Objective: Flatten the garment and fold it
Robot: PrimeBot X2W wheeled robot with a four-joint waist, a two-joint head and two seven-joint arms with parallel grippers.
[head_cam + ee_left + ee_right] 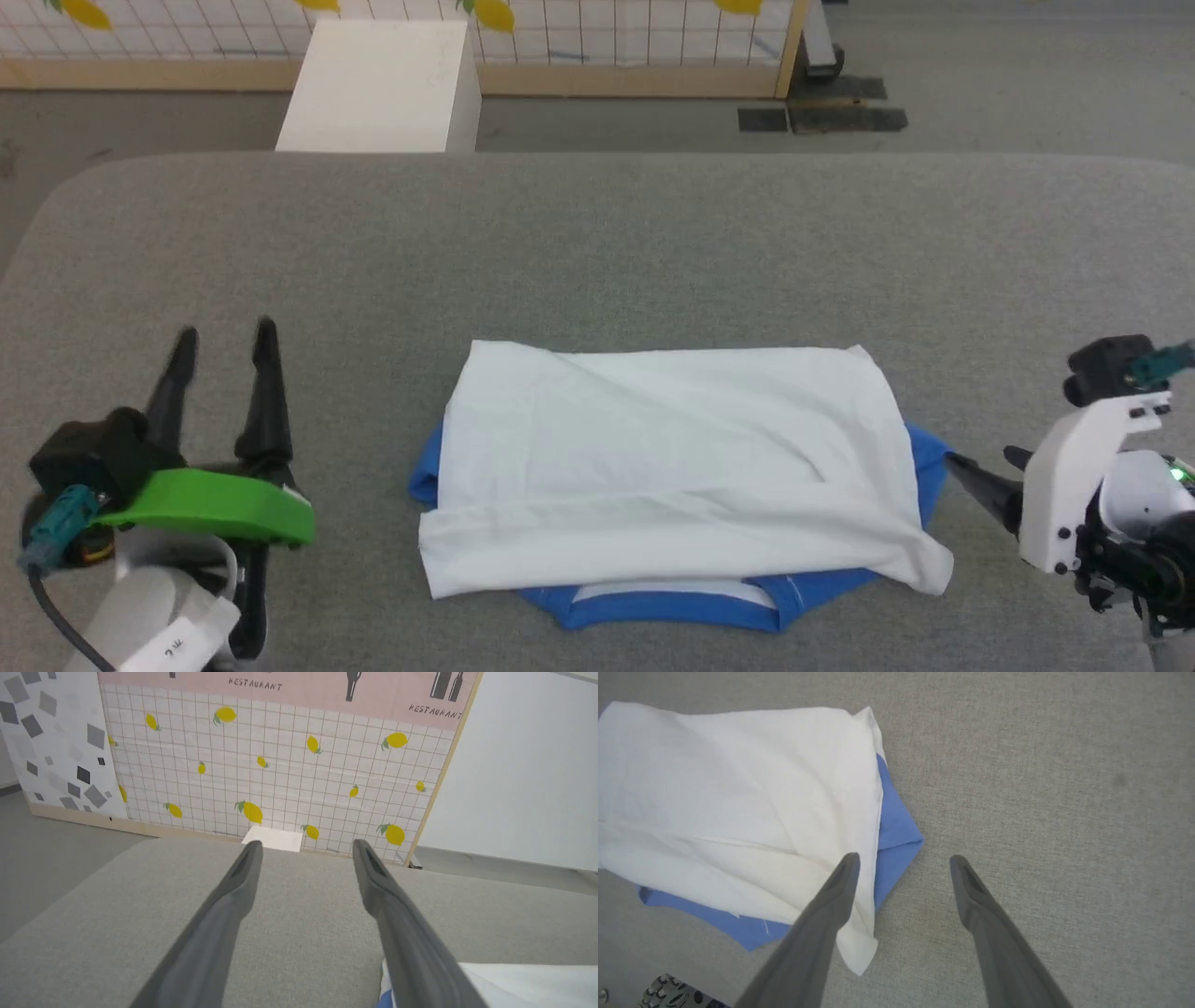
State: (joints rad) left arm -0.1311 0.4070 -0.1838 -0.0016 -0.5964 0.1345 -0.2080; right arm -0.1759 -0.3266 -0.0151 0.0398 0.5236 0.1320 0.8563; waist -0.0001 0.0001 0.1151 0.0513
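One folded garment lies crosswise, collar toward the robot.

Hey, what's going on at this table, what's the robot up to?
A two-armed robot is folding a T-shirt on a grey table. The garment lies folded into a rough rectangle, white body on top, with the blue sleeves and collar band peeking out at its edges. Neither claw grips it: the left claw is open off to its left, and the right claw is open at its right corner.
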